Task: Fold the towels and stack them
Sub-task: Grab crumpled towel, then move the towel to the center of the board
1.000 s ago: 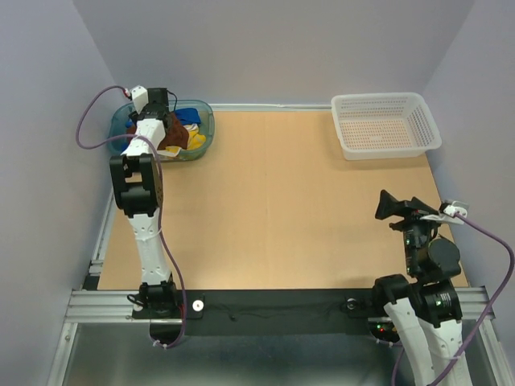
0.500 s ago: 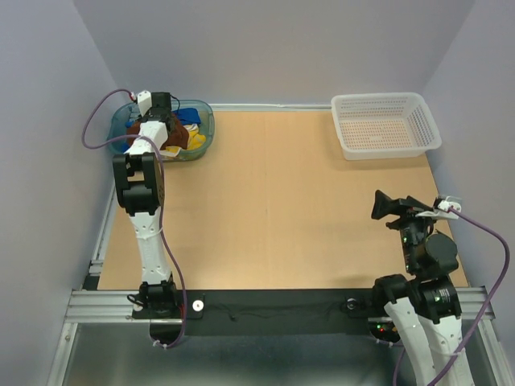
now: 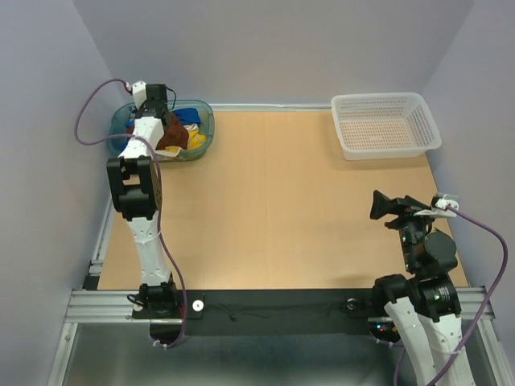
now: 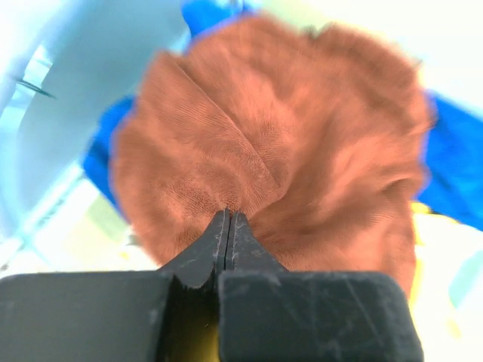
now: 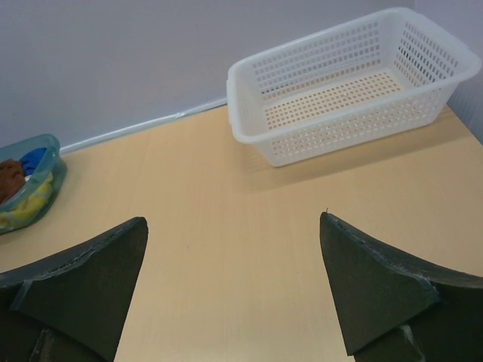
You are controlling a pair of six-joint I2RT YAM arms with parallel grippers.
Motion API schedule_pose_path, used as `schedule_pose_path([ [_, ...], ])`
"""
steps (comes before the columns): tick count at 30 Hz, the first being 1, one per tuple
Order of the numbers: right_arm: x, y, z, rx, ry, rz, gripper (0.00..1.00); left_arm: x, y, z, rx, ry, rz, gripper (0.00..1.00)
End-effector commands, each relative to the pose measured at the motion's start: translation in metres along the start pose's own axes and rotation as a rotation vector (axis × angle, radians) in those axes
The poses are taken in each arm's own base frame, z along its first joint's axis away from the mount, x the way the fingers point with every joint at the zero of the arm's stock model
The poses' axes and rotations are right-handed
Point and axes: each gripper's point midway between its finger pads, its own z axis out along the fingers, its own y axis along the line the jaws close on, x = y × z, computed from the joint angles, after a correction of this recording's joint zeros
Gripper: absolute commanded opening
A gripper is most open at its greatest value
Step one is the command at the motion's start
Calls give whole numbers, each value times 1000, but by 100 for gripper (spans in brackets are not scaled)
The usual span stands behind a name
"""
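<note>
Left hand [image 4: 229, 219] has shut on the brown towel [image 4: 302, 136] in the tub [image 3: 209, 122]. Its small pinch may slip or drag the blue towel [image 4: 456, 162] out. Right hand [image 5: 233, 217] stays wide apart.

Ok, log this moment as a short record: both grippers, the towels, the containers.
left gripper: shut on the rust-brown towel, over the teal tub
right gripper: open, empty, above the table
other towels: blue towel and yellow towel, in the tub
white basket: far right corner, empty
folded: none yet
</note>
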Motion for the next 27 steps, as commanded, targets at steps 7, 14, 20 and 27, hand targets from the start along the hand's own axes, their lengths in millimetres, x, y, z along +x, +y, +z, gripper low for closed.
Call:
schedule_pose_path([
  [7, -14, 10, 1, -34, -17, -6, 100, -194, -17, -229, 366, -397, -250, 0],
  [14, -36, 40, 10, -144, 32, -39, 100, -198, -61, -363, 692, -444, -228, 0],
  [20, -67, 79, 22, -283, 65, -56, 100, -140, -89, -465, 1022, -358, -146, 0],
  [27, -71, 97, 37, -332, 125, -15, 100, 49, -103, -510, 1321, -11, 13, 8],
])
